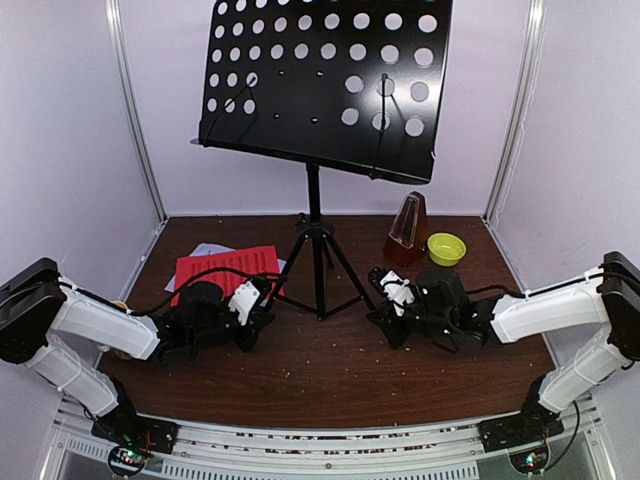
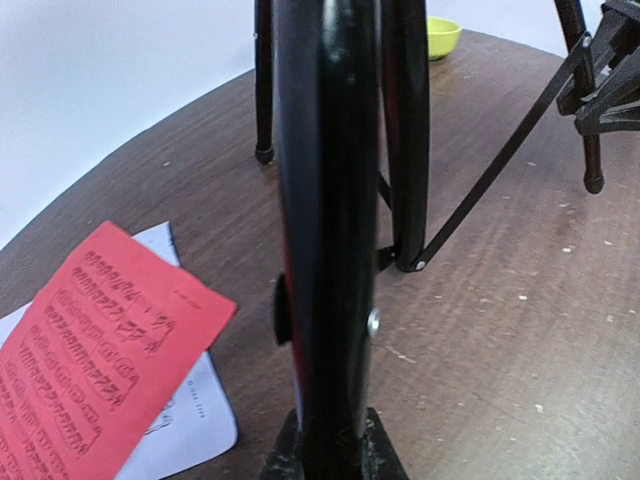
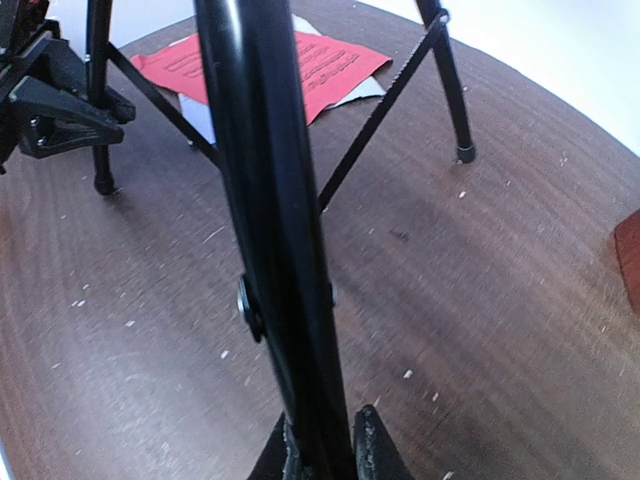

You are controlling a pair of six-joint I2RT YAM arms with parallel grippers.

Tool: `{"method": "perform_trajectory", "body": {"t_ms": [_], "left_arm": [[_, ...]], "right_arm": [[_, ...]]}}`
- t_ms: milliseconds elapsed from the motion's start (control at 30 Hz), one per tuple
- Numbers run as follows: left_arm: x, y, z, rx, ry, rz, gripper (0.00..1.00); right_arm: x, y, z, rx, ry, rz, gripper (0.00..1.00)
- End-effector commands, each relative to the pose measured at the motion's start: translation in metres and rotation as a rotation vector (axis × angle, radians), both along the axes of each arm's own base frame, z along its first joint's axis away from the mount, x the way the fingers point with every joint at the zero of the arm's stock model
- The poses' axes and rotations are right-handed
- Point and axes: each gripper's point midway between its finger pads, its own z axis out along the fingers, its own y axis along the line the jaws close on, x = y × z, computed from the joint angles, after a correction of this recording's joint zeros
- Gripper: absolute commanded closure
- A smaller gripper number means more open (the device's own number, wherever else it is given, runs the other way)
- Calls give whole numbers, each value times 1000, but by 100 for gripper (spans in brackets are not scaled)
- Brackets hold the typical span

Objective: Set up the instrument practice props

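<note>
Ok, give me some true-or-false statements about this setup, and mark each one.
1. The red sheet lies on the table, overlapping a white sheet. True.
2. The music stand has a sheet on its desk. False: the desk is bare and both sheets are on the table.
3. The metronome stands beside the yellow-green bowl. True.
4. The left gripper holds the red sheet. False: it is closed around a tripod leg.
5. The right gripper hangs open above the table. False: it too clamps a leg of the stand.
</note>
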Motion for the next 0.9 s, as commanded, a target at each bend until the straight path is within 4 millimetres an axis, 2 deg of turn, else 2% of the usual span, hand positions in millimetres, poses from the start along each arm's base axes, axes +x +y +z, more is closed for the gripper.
{"method": "perform_trajectory", "body": {"t_ms": [0,167,300,500,600,867], "left_arm": [[16,14,1,68,-25,87,100],[16,20,0,73,-28,108,100],[8,26,-11,83,4,101,100],[-4,26,-19,75,41,66,100],[-8,24,-17,71,36,50,100],[-16,-12,-22,49,61,9,100]], "right_arm": [[58,-36,8,0,-13,-254,100],[54,-52,-8,-9,39,-270,100],[44,-73,-16,5,64,-314,100],[45,-95,-17,6,82,-374,100],[52,-94,-20,-12,94,-388,100],[82,-78,-10,0,74,-397,100]]}}
